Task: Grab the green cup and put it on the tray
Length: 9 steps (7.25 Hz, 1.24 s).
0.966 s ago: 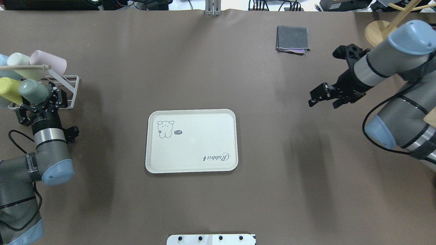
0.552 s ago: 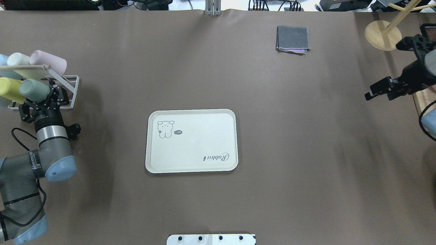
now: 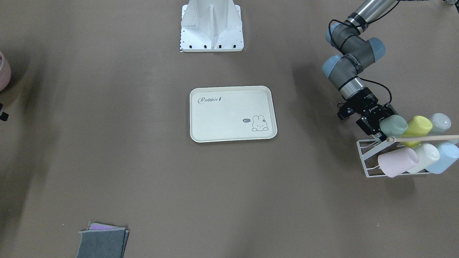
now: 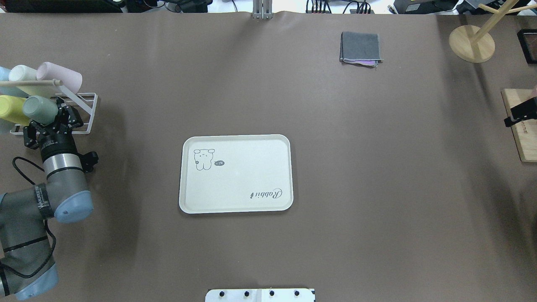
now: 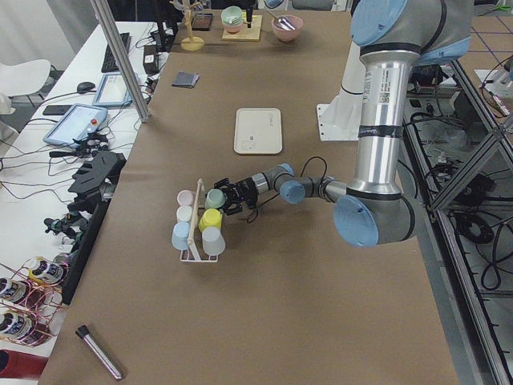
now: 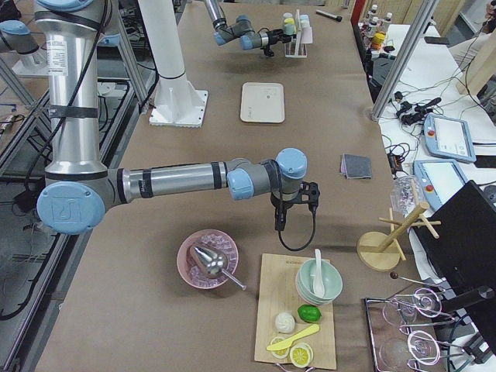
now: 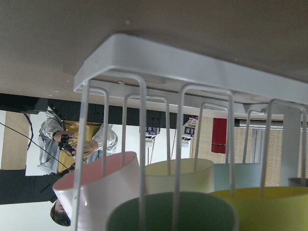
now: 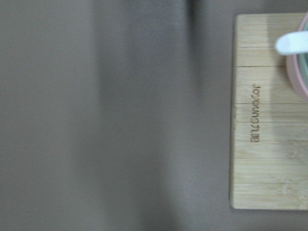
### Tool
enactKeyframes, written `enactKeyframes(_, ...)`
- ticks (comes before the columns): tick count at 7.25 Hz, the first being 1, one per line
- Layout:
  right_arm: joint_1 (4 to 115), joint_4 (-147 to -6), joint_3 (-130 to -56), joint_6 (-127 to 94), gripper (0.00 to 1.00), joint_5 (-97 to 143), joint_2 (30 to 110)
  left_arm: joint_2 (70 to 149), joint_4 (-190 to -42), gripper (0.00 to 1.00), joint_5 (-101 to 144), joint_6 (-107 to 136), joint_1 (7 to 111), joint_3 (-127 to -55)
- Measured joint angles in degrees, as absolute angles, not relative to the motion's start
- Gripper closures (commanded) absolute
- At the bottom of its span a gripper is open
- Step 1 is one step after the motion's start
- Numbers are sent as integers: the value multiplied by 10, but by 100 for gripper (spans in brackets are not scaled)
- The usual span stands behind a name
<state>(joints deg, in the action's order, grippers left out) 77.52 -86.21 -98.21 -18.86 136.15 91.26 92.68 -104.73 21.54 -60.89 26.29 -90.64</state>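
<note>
The green cup (image 4: 39, 109) stands upside down on a white wire rack (image 4: 85, 114) at the table's left edge, among other pastel cups. It also shows in the front view (image 3: 393, 125) and the left wrist view (image 7: 171, 214). My left gripper (image 4: 49, 125) has its fingers on either side of the cup's base; I cannot tell if they touch it. The cream tray (image 4: 247, 176) with the "Rabbit" script lies empty at the table's middle. Only a black tip of my right gripper (image 4: 520, 114) shows at the right edge, and I cannot tell if it is open or shut.
Pink (image 4: 63, 77), yellow (image 4: 8, 107) and cream (image 4: 21, 73) cups share the rack under a wooden rod. A folded grey cloth (image 4: 361, 47) lies at the far right. A round wooden stand (image 4: 472, 44) and a wooden board (image 4: 520, 140) are at the right edge.
My right arm has pulled back to the right, almost out of the overhead view. My left gripper has crept a little further up to the green cup.
</note>
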Motion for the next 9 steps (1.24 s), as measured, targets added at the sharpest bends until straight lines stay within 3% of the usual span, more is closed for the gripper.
enactKeyframes(2, 818, -960, -983, -107, 1, 1364, 906, 907, -1049, 75, 210, -620, 265, -939)
enactKeyframes(6, 860, -996, -980, -77, 0, 1361, 914, 873, -1071, 76, 200, -657, 265, -992)
enactKeyframes(9, 876, -999, -977, -79, 0, 1360, 917, 822, -1231, 77, 181, -815, 265, -1032)
